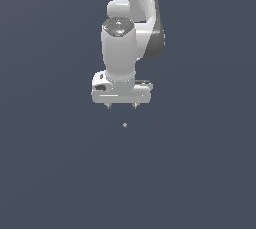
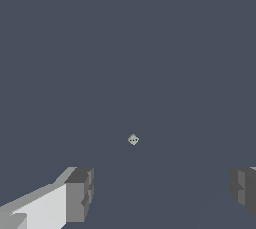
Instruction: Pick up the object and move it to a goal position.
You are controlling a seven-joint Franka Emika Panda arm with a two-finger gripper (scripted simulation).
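White gripper (image 1: pixel 121 106) spread wide, holding nothing — grey-beige object (image 1: pixel 124 125) at its 6 o'clock, apart.

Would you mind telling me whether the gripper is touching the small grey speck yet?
Apart. In the exterior view, bare background separates the gripper from the speck below it. The wrist view shows the speck clear of both fingers, which stand wide apart.
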